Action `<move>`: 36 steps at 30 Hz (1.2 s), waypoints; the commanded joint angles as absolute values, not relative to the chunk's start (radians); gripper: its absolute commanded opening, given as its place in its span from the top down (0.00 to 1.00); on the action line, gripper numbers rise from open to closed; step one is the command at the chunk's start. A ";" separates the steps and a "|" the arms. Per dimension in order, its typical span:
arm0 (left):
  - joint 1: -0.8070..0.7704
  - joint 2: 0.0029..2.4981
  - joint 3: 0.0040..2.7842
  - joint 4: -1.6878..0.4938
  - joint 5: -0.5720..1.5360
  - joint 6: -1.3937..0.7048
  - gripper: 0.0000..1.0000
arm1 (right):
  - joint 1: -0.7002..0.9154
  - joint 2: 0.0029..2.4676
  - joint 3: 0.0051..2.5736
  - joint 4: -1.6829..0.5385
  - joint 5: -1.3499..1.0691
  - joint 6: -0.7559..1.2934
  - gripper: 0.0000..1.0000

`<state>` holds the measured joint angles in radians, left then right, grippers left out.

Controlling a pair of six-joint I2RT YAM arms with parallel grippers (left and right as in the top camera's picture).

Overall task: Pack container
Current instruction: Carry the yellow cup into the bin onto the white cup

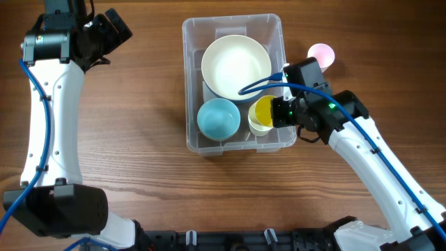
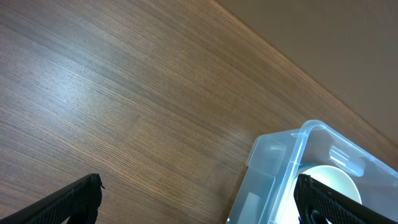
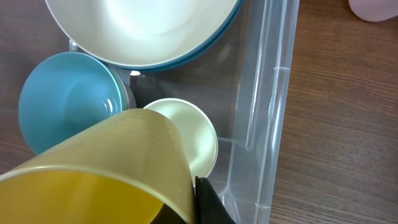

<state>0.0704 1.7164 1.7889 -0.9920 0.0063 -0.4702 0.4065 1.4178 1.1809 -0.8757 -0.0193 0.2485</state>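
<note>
The clear plastic container (image 1: 191, 42) stands mid-table. It holds a large cream bowl (image 1: 235, 66), a blue bowl (image 1: 218, 118) and a pale cream cup (image 3: 196, 134). My right gripper (image 1: 279, 111) is shut on a yellow cup (image 1: 263, 110) and holds it over the container's front right corner, above the cream cup. In the right wrist view the yellow cup (image 3: 106, 168) fills the lower left. My left gripper (image 2: 199, 205) is open and empty above the bare table, left of the container (image 2: 273, 168).
A pink cup (image 1: 321, 54) stands on the table just right of the container, behind my right arm; its edge also shows in the right wrist view (image 3: 373, 9).
</note>
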 commanded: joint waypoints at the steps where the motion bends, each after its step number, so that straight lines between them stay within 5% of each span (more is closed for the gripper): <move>1: 0.075 1.694 1.800 -0.992 0.018 -0.480 0.00 | 0.412 1.417 1.184 -0.889 -0.025 0.257 0.96; 19: 0.075 1.694 1.800 -0.992 0.018 -0.480 0.00 | 0.412 1.417 1.184 -0.914 0.033 0.298 0.95; 20: 0.075 1.694 1.800 -0.992 0.018 -0.480 0.00 | 0.412 1.417 1.184 -0.914 0.032 0.298 0.91; 22: 0.075 1.694 1.800 -0.992 0.018 -0.480 0.00 | 0.412 1.417 1.184 -0.911 0.032 0.295 0.65; 24: 0.075 1.694 1.800 -0.992 0.018 -0.480 0.00 | 0.412 1.417 1.184 -0.896 0.033 0.287 0.58; 36: 0.075 1.694 1.800 -0.992 0.018 -0.480 0.00 | 0.291 1.416 1.186 -0.579 0.102 0.268 0.52</move>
<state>0.0704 1.7164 1.7889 -0.9920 0.0063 -0.4702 0.3607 1.4178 1.1809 -0.6441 0.0238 0.2527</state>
